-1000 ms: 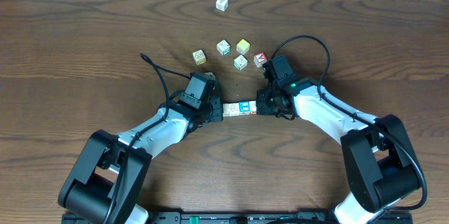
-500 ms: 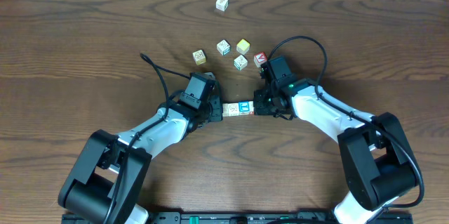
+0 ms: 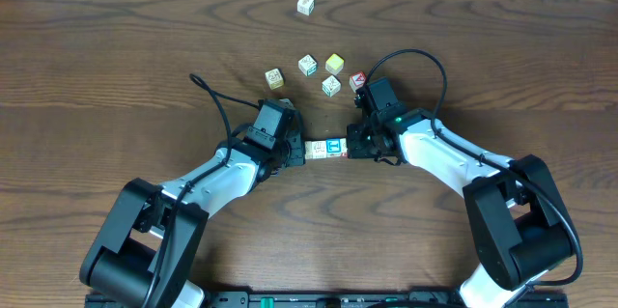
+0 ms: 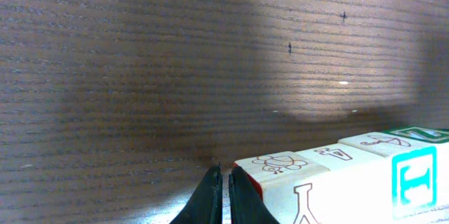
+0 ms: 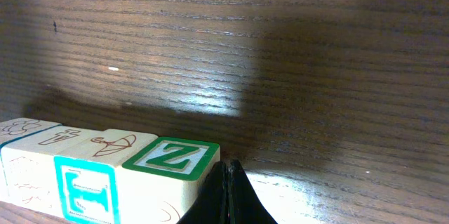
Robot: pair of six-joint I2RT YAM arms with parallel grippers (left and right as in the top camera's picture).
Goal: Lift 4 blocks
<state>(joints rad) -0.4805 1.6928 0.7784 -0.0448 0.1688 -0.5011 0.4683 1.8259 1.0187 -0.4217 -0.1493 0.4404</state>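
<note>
Right fingers [image 5: 227,197] shifted left, blocks [image 3: 326,148] aligned left-right

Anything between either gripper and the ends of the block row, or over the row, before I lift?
Nothing visible. The shut left gripper meets the row of blocks at one end, the shut right gripper at the Z block end. The loose cubes lie farther up the table, apart.

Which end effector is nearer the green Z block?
Right. The right end effector butts against the Z block; the left end effector sits at the opposite end of the row.
</note>
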